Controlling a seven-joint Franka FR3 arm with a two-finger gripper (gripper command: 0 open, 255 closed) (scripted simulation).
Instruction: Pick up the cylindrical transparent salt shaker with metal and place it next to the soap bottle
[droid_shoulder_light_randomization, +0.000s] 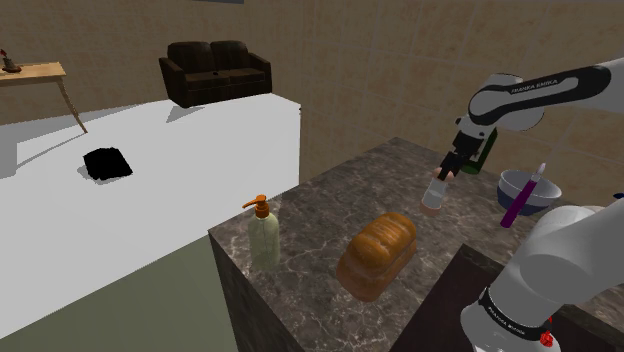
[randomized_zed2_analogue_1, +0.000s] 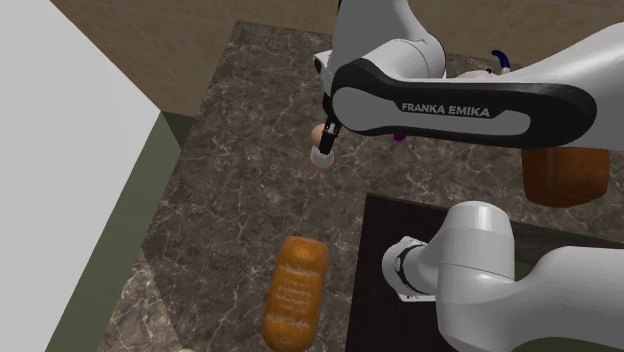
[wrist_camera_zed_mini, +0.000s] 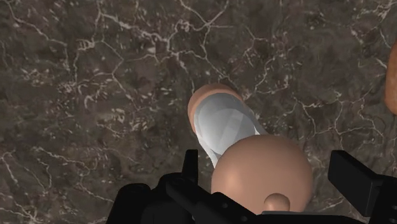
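Note:
The salt shaker (droid_shoulder_light_randomization: 433, 194) is a small clear cylinder with peach-coloured cap and base, standing on the dark marble counter (droid_shoulder_light_randomization: 330, 195) toward its far side. My gripper (droid_shoulder_light_randomization: 446, 171) hangs directly over it, open. In the wrist view the fingers (wrist_camera_zed_mini: 189, 167) stand on either side of the shaker's cap (wrist_camera_zed_mini: 261, 175) without touching it. The shaker (randomized_zed2_analogue_1: 322, 156) also appears under the hand in the second exterior view. The soap bottle (droid_shoulder_light_randomization: 264, 236), pale clear with an orange pump, stands at the counter's near corner toward the shoulder view's left.
A loaf of bread (droid_shoulder_light_randomization: 378, 253) lies between shaker and soap bottle. A bowl (droid_shoulder_light_randomization: 521, 185) with a purple utensil and a dark green bottle (droid_shoulder_light_randomization: 487, 150) stand behind the shaker. A white surface (droid_shoulder_light_randomization: 150, 170) lies beyond the counter's edge.

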